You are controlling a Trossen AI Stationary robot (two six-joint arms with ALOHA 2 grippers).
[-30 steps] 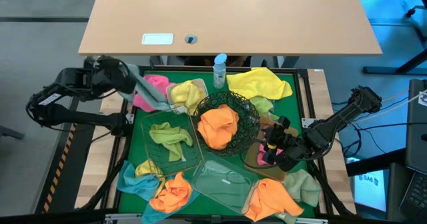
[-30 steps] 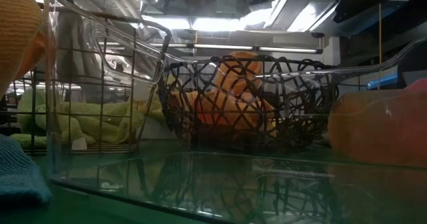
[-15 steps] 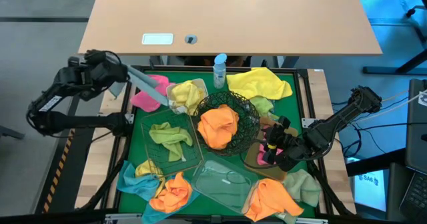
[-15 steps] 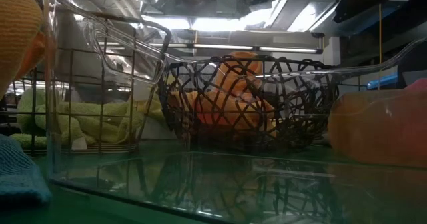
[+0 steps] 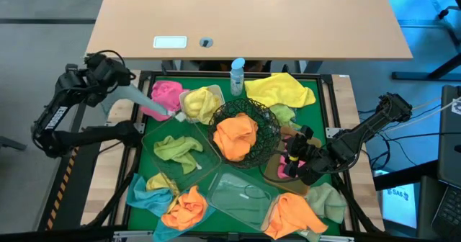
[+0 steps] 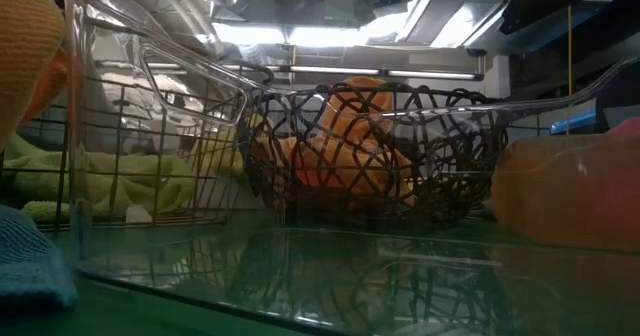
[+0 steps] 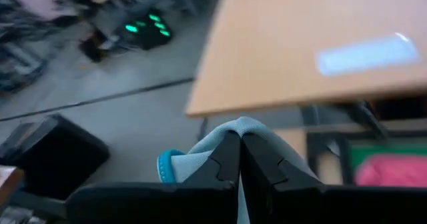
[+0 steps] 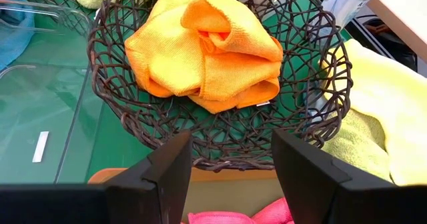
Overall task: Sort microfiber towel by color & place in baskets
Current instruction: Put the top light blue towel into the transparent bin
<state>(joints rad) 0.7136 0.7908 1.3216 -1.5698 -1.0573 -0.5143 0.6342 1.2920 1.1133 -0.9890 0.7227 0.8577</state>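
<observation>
Two tools: the left tool (image 7: pixel 239 159) is clamped on a light blue towel (image 5: pixel 137 98); the right tool (image 8: pixel 230 159) gapes empty by the black wire bowl (image 8: pixel 220 71).

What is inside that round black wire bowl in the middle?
One crumpled orange towel fills the black wire bowl; the right wrist view shows green mat through the wires. Whether anything lies beneath the folds cannot be seen.
</observation>
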